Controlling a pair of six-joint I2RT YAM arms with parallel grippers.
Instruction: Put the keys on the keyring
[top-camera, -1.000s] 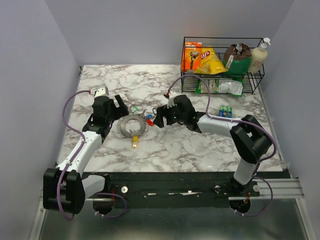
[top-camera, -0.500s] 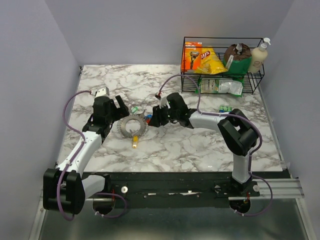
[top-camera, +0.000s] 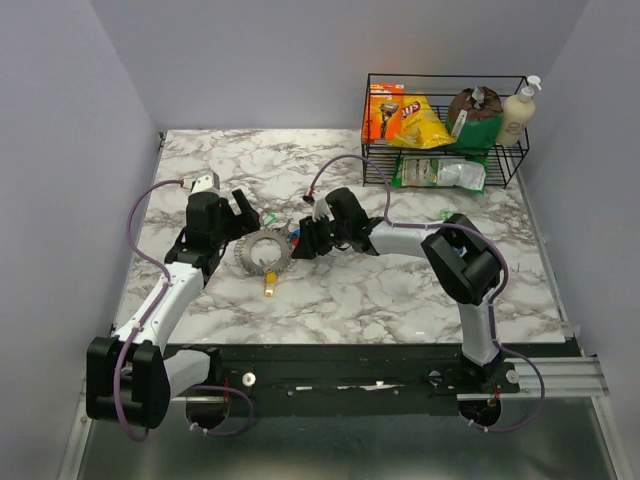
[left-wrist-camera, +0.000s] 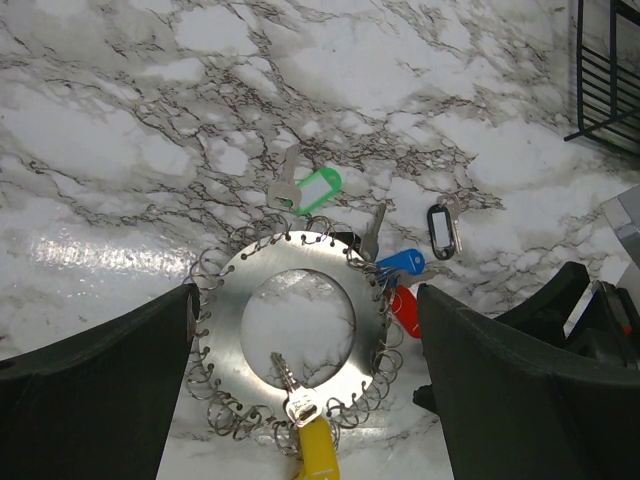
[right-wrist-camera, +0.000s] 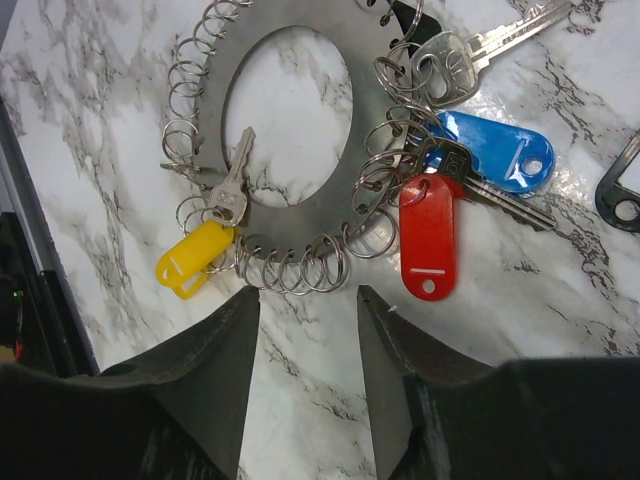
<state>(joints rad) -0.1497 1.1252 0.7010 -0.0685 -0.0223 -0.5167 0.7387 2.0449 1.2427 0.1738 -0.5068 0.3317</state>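
- The marble-patterned table (top-camera: 400, 300) sits between plain pale walls, with a black wire basket (top-camera: 445, 76) in its far right corner.
- The keyring (top-camera: 265, 250) lies flat mid-table, the red key (right-wrist-camera: 430, 235) and blue key (right-wrist-camera: 495, 150) touching its coiled rim.
- The left claw (left-wrist-camera: 305, 290) is spread wide and empty.
- The right claw (right-wrist-camera: 305, 300) is parted narrowly and empty.

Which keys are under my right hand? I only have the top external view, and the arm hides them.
Observer: The red-tagged key and the blue-tagged key lie side by side at the keyring rim.
Operator: Gripping either?
Observer: No. The right hand is open, and both fingers stop short of the red tag.
Operator: Anything hooked on already?
Observer: The yellow-tagged key looks hooked to one of the small rim loops.
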